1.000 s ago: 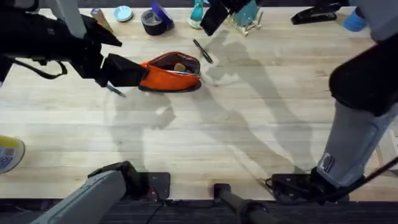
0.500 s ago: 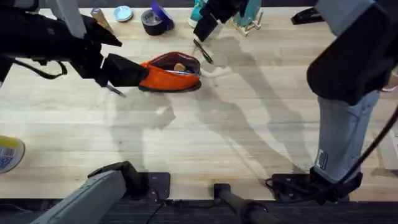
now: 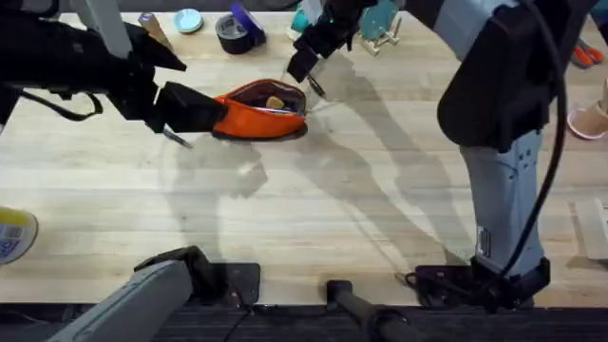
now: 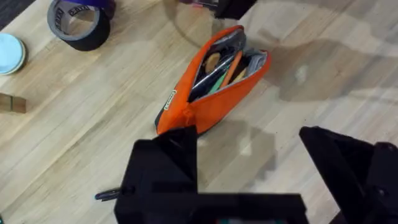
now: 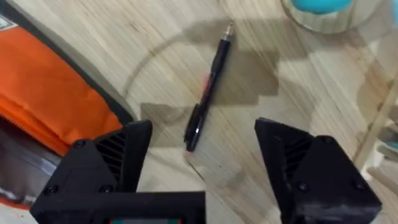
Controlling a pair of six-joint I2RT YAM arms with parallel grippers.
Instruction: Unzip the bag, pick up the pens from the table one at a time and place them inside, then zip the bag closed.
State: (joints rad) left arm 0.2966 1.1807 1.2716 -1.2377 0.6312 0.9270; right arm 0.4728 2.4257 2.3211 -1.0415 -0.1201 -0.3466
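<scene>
A: Near edge first. What's cut off?

B: Overhead, both arm bases sit at the bottom edge, partly out of frame. The right arm rises big and dark at right and hides the table [image 3: 313, 228] behind it.

A: Left gripper?

B: Left gripper [image 3: 190, 109] is at the upper left of the overhead, at the left end of the bag [image 3: 261, 109]. In the left wrist view its fingers [image 4: 165, 165] are spread apart, one overlapping the bag's near end; contact hard to confirm.

A: Bag state?

B: Orange, lying on the table, zipper open, dark lining showing. Things inside in green, orange and tan, too small to name.

A: Pens?

B: One pen [image 5: 208, 87] lies on the wood just beside the bag's right end, upper centre of the overhead. A second dark stick pokes out under the left gripper, mostly hidden; can't say it's a pen.

A: Right gripper?

B: Right gripper [image 3: 306, 52] hovers over that pen, jaws wide apart, nothing held; the pen sits between the fingers [image 5: 118, 158] in the wrist view.

A: Far edge?

B: Tape roll [image 4: 79, 22], wholly in frame.
</scene>
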